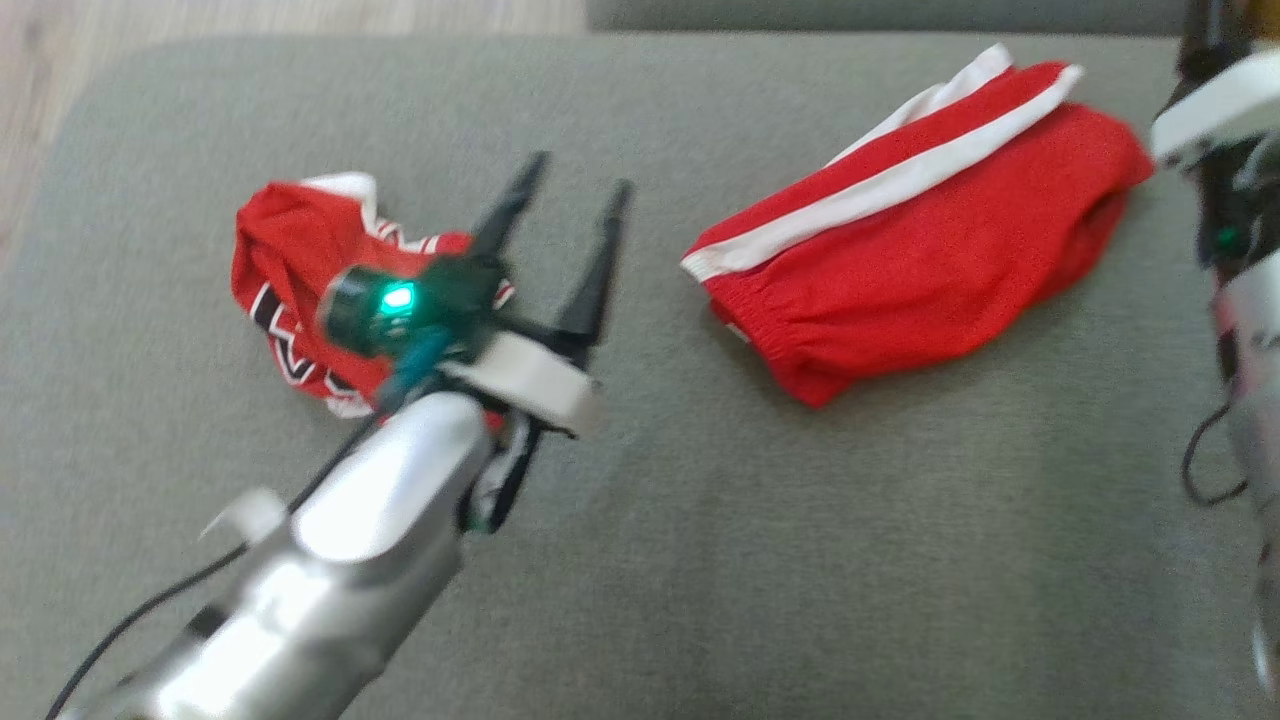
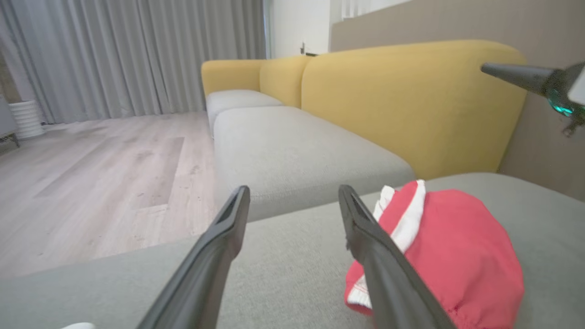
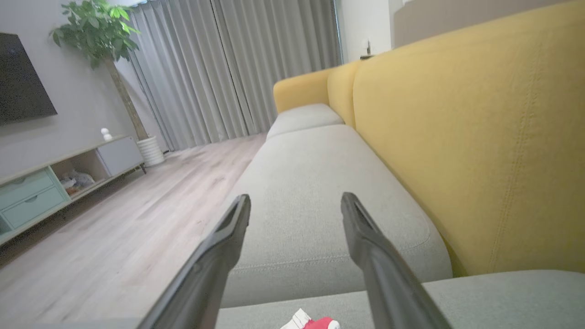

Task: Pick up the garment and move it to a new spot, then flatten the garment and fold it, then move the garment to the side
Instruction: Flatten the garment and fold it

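Item: red shorts point(image 1: 930, 250) with white side stripes, folded into a compact bundle, lying flat on the right part of a grey seat cushion point(image 1: 700, 550), elastic waistband toward the near side, striped end toward the far side; nothing touches them. Second item: red jersey point(image 1: 290, 250) with white and black trim, crumpled, on the left part of the same cushion, well apart from the shorts and partly hidden behind the left arm. Left gripper point(image 1: 581, 174): raised above the cushion between the two garments, fingers spread wide, nothing between them; in its own wrist view the shorts lie just right of the right-hand finger. Right gripper point(image 3: 295, 196): fingers spread wide and empty, aimed along the sofa, a sliver of the shorts at the bottom edge between them. Right forearm point(image 1: 1210, 110): at the right edge of the head view, beside the shorts' far end. Surroundings: yellow backrest point(image 2: 411, 105), wooden floor point(image 2: 91, 183), grey curtains point(image 3: 237, 68).
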Controlling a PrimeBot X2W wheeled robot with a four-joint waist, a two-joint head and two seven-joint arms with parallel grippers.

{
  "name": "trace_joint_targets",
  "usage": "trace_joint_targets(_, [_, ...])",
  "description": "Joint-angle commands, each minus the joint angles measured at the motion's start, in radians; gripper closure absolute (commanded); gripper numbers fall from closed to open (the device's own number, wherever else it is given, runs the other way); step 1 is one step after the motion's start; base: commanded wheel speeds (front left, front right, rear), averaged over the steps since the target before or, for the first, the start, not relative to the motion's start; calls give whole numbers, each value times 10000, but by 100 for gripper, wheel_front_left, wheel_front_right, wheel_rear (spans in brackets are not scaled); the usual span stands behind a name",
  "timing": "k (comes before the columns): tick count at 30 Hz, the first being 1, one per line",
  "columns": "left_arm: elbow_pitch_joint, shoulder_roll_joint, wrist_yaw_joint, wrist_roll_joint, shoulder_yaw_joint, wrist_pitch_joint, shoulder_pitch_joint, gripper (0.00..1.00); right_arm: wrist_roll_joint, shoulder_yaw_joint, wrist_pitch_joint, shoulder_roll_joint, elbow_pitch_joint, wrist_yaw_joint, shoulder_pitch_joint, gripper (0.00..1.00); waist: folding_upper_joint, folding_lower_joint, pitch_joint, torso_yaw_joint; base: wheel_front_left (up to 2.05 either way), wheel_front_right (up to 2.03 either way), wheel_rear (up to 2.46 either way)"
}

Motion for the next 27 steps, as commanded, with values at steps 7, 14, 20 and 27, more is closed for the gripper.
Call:
trace_joint_targets(7, [-2375, 888, 525, 790, 3195, -94, 1984, 0, 1149, 481, -407, 606, -3062, 67, 2452, 0, 0, 2, -1062, -978, 0, 0, 0])
trace_joint_targets(14, [-3208, 486, 192, 1418, 4966, -94, 4369, 0, 851, -86, -450, 1888, -5264, 67, 5529, 0, 0, 2, -1502, -1438, 0, 0, 0])
trace_joint_targets(20, [-3094, -136, -338, 2068, 5804, -95, 5872, 0, 205, -333, -428, 2290, -6369, 67, 7687, 0, 0, 2, -1688, -1611, 0, 0, 0])
trace_joint_targets(27, [-2950, -739, -997, 2776, 6511, -95, 6213, 0, 384, -357, -364, 2308, -6830, 67, 8355, 0, 0, 2, -1491, -1541, 0, 0, 0])
